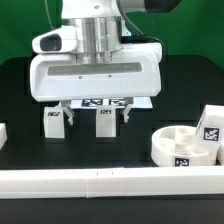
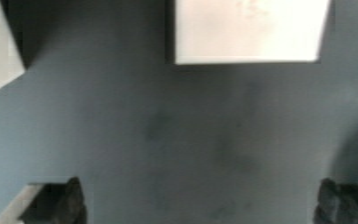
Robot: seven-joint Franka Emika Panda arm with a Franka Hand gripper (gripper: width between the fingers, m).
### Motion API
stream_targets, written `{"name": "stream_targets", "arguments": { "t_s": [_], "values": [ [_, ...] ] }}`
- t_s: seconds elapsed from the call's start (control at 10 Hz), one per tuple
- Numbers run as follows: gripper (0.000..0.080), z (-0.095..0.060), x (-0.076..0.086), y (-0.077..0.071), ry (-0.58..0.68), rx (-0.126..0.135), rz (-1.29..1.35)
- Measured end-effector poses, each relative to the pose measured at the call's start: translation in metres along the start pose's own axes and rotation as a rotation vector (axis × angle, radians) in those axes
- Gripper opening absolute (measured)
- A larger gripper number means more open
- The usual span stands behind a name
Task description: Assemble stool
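We find our gripper point(image 1: 99, 116) wide open and empty, two legs point(image 1: 55, 122) loose mid-frame, seat disc point(image 1: 183, 146) lower right with one leg fitted.

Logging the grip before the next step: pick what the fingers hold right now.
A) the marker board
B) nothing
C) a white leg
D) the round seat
B: the fingers stand wide apart with only bare table between them, and the seat lies apart from them at the exterior view's right.
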State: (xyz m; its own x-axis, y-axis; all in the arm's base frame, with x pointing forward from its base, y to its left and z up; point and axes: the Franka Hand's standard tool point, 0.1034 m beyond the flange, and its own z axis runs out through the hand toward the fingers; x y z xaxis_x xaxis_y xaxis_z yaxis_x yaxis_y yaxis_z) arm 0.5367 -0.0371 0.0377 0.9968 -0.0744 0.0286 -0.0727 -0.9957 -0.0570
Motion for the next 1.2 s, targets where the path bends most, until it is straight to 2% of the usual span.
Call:
{"name": "stream_targets", "arguments": {
  "t_s": [0.1,0.2,0.6,0.7,0.8,1.1,1.2],
  "values": [
    [0.0649,0.001,-0.003,-0.003,-0.057,0.001,0.039],
    [0.0649,0.003,-0.012,-0.006,-0.155,-0.01,0.078],
    [0.0649,0.004,-0.017,-0.012,-0.404,0.033,0.079],
    [0.0649,0.003,-0.023,-0.014,-0.495,0.049,0.08],
    [0.0649,0.004,-0.023,-0.015,-0.57,0.06,0.08],
    [0.0649,0.007,-0.03,-0.019,-0.76,0.078,0.063],
    [0.0649,0.005,-0.03,-0.015,-0.821,0.033,0.1]
  ]
}}
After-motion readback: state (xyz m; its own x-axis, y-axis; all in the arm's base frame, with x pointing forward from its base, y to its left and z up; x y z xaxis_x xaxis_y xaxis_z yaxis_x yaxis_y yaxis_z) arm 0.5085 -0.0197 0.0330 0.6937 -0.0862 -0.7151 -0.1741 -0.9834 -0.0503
